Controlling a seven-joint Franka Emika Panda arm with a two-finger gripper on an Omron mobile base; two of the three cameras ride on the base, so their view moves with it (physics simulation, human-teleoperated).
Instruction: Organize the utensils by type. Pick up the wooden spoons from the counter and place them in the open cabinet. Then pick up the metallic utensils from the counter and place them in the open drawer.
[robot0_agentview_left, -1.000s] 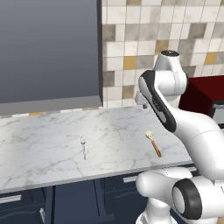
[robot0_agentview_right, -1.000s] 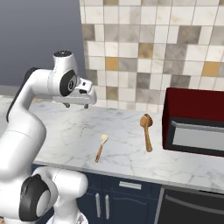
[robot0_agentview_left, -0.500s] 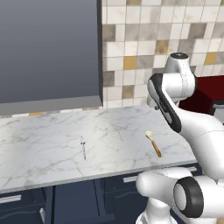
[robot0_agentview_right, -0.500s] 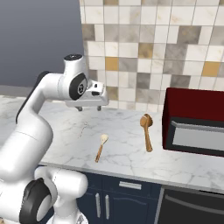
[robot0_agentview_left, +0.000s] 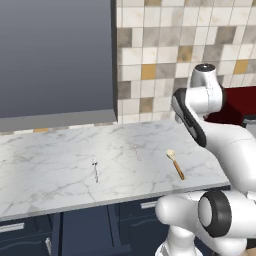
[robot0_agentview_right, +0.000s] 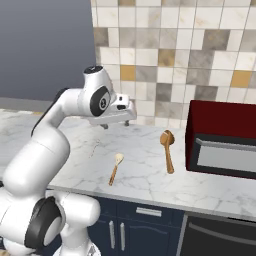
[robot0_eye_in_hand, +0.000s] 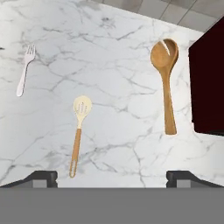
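Fingers (robot0_eye_in_hand: 112, 178) spread wide, empty, hovering above marble desk (robot0_eye_in_hand: 118, 65). Slotted wooden spoon (robot0_eye_in_hand: 78, 131) below them; larger brown spoon (robot0_eye_in_hand: 166, 83) near dark red appliance (robot0_eye_in_hand: 209, 83); silver fork (robot0_eye_in_hand: 24, 70) apart.

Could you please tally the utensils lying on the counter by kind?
Wooden spoons: 2, a pale-bowled one and a larger brown one
Metal utensils: 1, a fork
Total: 3
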